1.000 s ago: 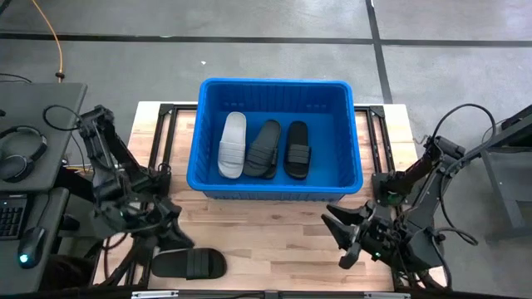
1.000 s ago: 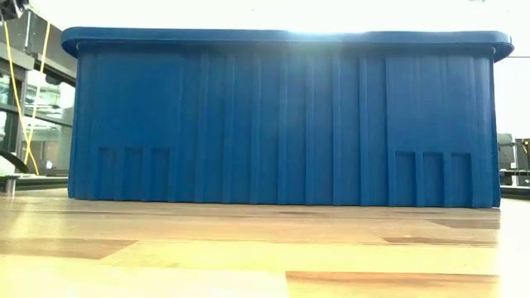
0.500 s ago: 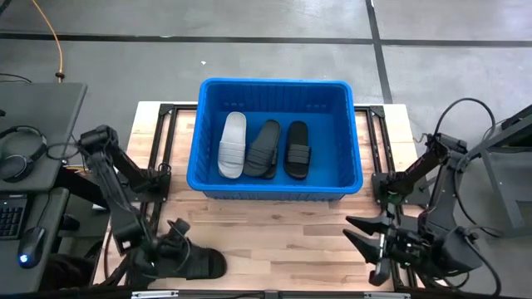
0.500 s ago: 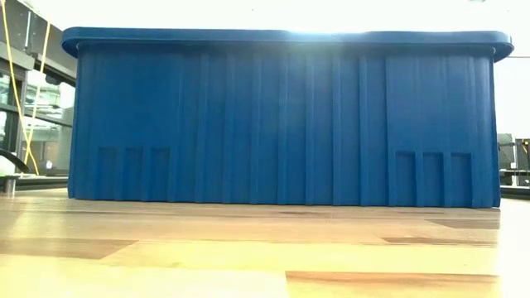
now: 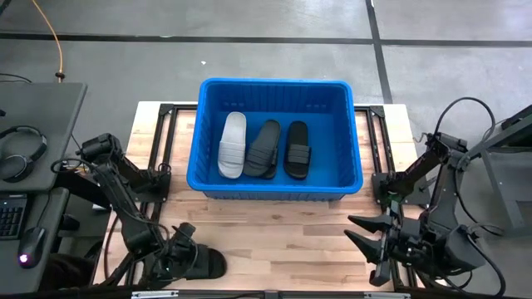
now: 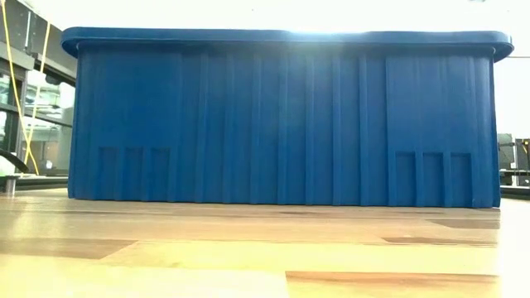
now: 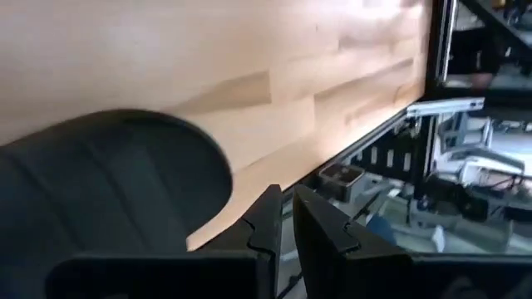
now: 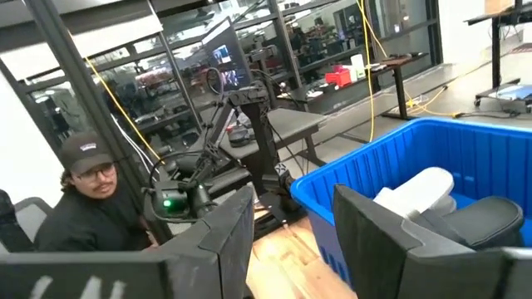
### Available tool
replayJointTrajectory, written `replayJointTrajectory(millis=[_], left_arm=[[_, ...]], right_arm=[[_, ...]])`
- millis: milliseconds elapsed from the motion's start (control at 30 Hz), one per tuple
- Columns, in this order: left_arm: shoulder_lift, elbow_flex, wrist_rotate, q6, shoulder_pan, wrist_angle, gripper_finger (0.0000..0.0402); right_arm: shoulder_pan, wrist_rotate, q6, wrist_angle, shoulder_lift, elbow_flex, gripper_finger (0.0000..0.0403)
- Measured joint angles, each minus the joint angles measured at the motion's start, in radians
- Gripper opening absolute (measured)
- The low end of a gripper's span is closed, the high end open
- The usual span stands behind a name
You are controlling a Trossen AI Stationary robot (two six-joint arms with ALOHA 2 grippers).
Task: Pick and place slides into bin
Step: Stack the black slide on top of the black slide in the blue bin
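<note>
One black slide (image 5: 208, 264) lies flat on the wooden table near its front left corner; in the left wrist view it is the dark ribbed shape (image 7: 108, 199). My left gripper (image 5: 178, 254) is low over the slide's left part and hides it. Its fingers (image 7: 285, 208) are shut and slant down beside the slide's rounded end. The blue bin (image 5: 274, 82) stands at the table's far middle with a white slide (image 5: 232, 144) and two black slides (image 5: 264, 148) (image 5: 297, 149) on its floor. My right gripper (image 5: 366, 241) hovers open at the front right, holding nothing. My left gripper's shut fingers (image 7: 264, 223) stand right beside the black slide's rounded end (image 7: 218, 170), slanting down from the table's left. Whether they touch the slide, I cannot tell.
The bin's near wall (image 6: 281, 116) fills the low view. Bare wood (image 5: 283, 232) lies between the bin and the table's front edge. The table's near edge (image 7: 366, 133) runs close past the left fingers. A person (image 8: 91, 199) sits beyond the table's left side, by a desk with headphones (image 5: 21, 149).
My left gripper has come down toward the table's near edge onto the left part of the black slide, rolling its wrist on the way. The slide has stayed where it was. My right gripper has drifted a little toward the table's right edge, still open.
</note>
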Motion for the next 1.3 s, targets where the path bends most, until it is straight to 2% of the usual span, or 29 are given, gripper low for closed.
replayJointTrajectory(millis=[67, 200, 300, 400, 600, 700, 800, 1067, 1300], left_arm=[[0.0, 0.0, 0.011, 0.019, -0.002, -0.013, 0.0024], [0.0, 0.0, 0.18, -0.022, -0.002, -0.1, 0.0029], [-0.004, 0.0, 0.165, -0.069, -0.003, -0.141, 0.0051], [-0.02, 0.001, 0.145, -0.06, -0.002, -0.144, 0.0087], [-0.062, 0.001, 0.376, -0.057, 0.004, -0.232, 0.0188], [-0.072, 0.021, 0.402, -0.05, 0.003, -0.278, 0.0232], [-0.068, 0.026, 0.439, -0.055, 0.004, -0.312, 0.0259], [-0.002, 0.025, 0.537, -0.085, -0.004, -0.286, 0.0269], [0.062, 0.025, 0.397, -0.08, -0.002, -0.13, 0.0244]], right_arm=[[-0.003, -0.005, -0.012, 0.0, 0.0, 0.0, 0.0154], [-0.002, -0.005, -0.041, -0.001, 0.0, 0.0, 0.0154], [-0.003, -0.003, -0.051, -0.002, 0.0, 0.0, 0.0154], [-0.003, -0.001, -0.06, -0.003, 0.0, 0.0, 0.0154], [-0.003, 0.0, -0.06, -0.014, 0.0, 0.0, 0.0154], [-0.003, 0.0, -0.06, -0.032, 0.0, 0.0, 0.0154], [-0.003, 0.0, -0.06, -0.037, 0.0, 0.0, 0.0154], [-0.003, -0.003, -0.06, -0.044, 0.0, 0.0, 0.0154], [-0.003, -0.003, -0.061, -0.046, 0.0, 0.0, 0.0154]])
